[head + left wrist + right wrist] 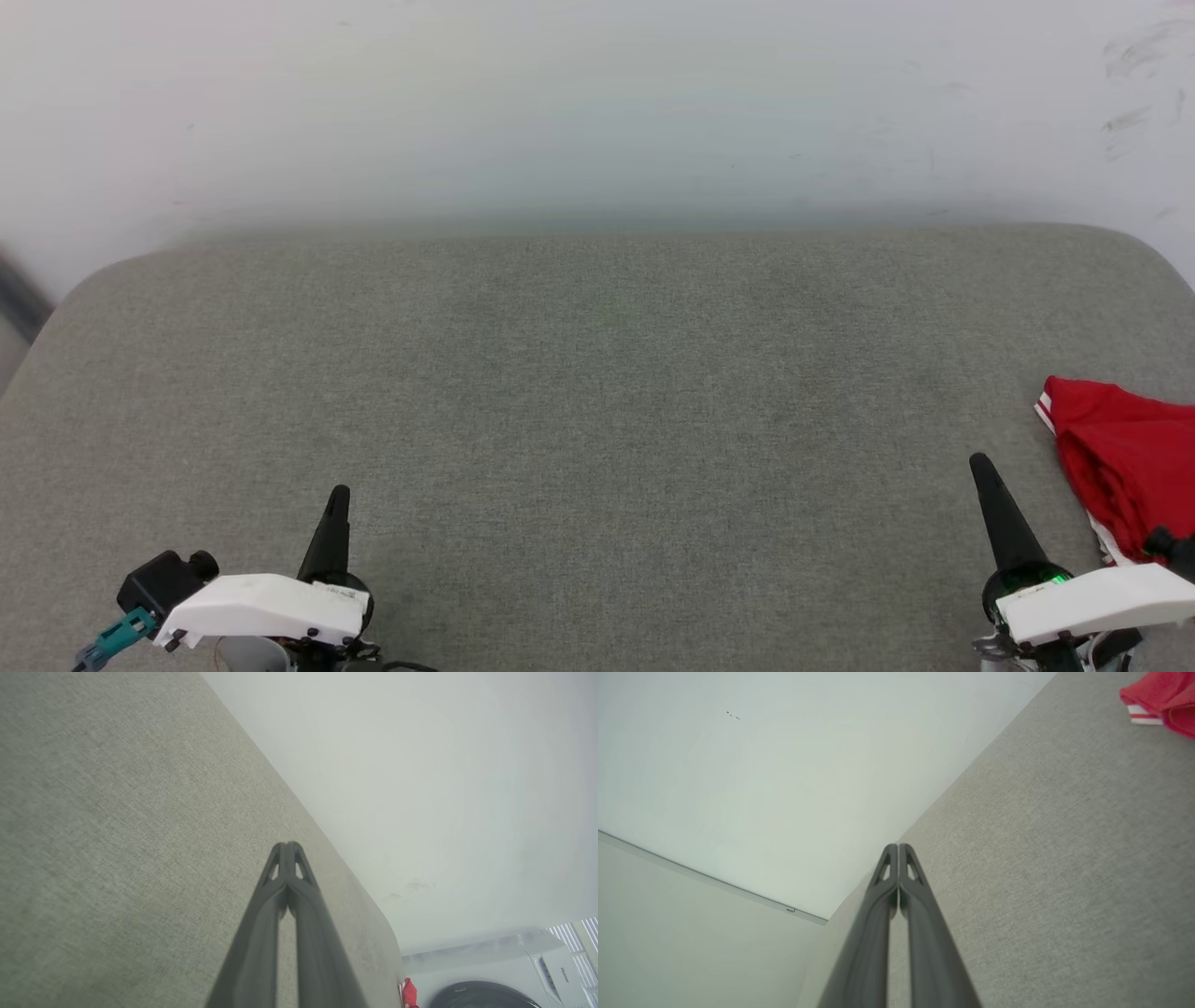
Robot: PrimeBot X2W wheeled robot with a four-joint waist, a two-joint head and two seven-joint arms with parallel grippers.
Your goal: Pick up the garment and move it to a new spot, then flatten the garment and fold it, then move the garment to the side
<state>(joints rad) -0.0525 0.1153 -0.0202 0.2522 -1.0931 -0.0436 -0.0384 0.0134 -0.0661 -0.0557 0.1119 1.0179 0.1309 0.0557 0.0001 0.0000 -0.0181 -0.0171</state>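
Left gripper [339,495] near-left, right gripper [980,462] near-right, both over the grey fabric surface [597,401]. Both have fingers pressed together tip to tip, nothing pinched. Garment [1125,457] is a bunched red heap at the right edge of the surface, striped trim showing, just right of the right gripper and apart from its fingers. White wall [597,112] on the far side. Washing machine [514,966] past the right end, dark door, contents can't tell

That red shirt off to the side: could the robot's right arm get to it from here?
Probably yes. The garment lies crumpled just beside the right gripper, with only bare grey surface between them. The gripper is shut, so it would need to open first.
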